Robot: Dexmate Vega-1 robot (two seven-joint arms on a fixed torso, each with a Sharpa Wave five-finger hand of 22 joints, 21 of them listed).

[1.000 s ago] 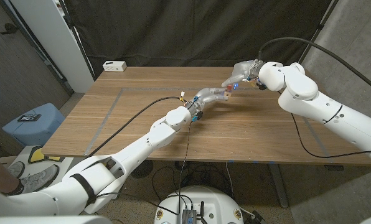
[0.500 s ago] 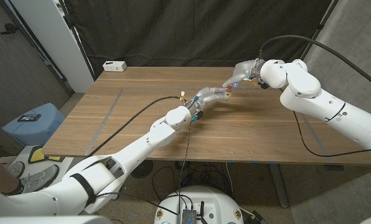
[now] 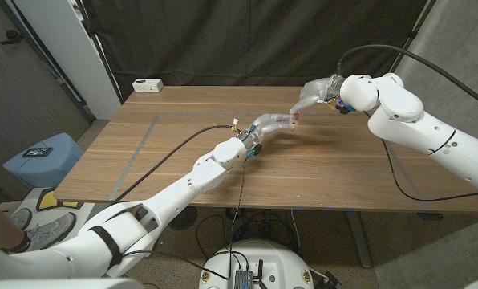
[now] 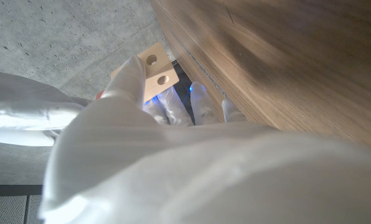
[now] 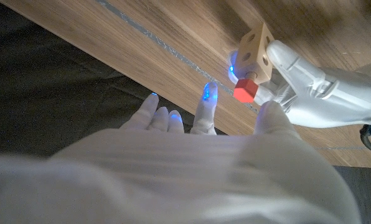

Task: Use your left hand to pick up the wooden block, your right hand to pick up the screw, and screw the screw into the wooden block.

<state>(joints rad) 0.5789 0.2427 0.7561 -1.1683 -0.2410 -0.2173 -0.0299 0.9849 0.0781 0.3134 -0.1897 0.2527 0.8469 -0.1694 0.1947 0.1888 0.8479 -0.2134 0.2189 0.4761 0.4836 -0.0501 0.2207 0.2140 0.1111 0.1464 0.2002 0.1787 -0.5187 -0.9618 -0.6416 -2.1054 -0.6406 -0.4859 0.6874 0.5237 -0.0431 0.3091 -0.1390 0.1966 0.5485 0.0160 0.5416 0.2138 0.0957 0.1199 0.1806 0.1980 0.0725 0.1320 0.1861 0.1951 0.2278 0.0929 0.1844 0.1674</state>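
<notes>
Wooden table (image 3: 183, 160), pale drilled block (image 5: 255, 55), red-headed screw (image 5: 244, 91)

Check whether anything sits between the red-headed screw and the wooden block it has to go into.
Nothing visible does. The screw is already at the wooden block held by the left hand; the right hand is beside it.

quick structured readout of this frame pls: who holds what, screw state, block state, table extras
left hand: grips the wooden block, lifted off the table
right hand: by the block; its fingertips spread, thumb near the screw head; contact cannot be told
screw: red head against the block's face, apparently seated in a hole
wooden block: light wood, round holes visible on its faces
extras: small white box at the table's far left corner
</notes>
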